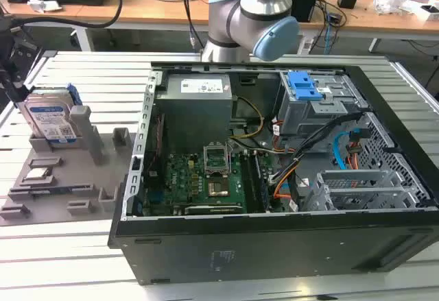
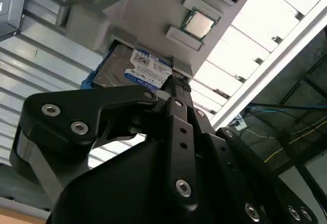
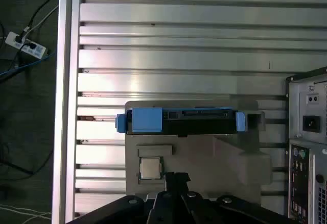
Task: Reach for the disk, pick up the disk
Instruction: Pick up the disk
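The disk [image 1: 48, 119] stands on edge in a slot at the back of a grey fixture block [image 1: 82, 177], at the exterior view's left. It is silver-grey with a white-and-blue label [image 2: 148, 68] and a bright blue bracket [image 3: 147, 120]. In the first wrist view I look at its thin edge [image 3: 199, 116]. My gripper [image 3: 176, 177] hovers over the fixture, near the small processor chip [image 3: 150, 168] and apart from the disk. Its black fingers [image 2: 176, 89] lie together, shut on nothing, with the tips pointing toward the disk's label.
An open computer case [image 1: 274, 246] fills the exterior view's middle and right, with a blue latch on a grey drive cage [image 1: 304, 85]. Its rear panel [image 3: 309, 152] stands close beside the fixture. The slatted metal table [image 3: 179, 40] ends in a rail [image 3: 66, 106], with cables on the floor beyond.
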Robot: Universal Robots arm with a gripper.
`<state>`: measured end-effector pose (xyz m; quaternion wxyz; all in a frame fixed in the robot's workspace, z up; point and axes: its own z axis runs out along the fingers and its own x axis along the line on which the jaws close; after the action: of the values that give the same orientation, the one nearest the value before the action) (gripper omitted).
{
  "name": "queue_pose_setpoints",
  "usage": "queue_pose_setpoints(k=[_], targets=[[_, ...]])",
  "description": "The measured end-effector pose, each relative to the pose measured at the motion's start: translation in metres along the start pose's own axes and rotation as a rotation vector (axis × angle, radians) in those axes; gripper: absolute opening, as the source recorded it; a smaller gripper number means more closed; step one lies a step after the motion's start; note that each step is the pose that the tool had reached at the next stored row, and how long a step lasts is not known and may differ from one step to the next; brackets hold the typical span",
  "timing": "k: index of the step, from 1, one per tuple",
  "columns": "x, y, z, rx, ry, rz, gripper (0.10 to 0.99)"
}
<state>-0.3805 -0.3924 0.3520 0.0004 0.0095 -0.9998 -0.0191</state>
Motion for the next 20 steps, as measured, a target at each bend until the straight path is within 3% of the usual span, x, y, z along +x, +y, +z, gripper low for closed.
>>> queue_pose_setpoints(k=[20], targets=[[0.0, 0.0, 0.0, 0.0, 0.0128, -0.334, 0.106]])
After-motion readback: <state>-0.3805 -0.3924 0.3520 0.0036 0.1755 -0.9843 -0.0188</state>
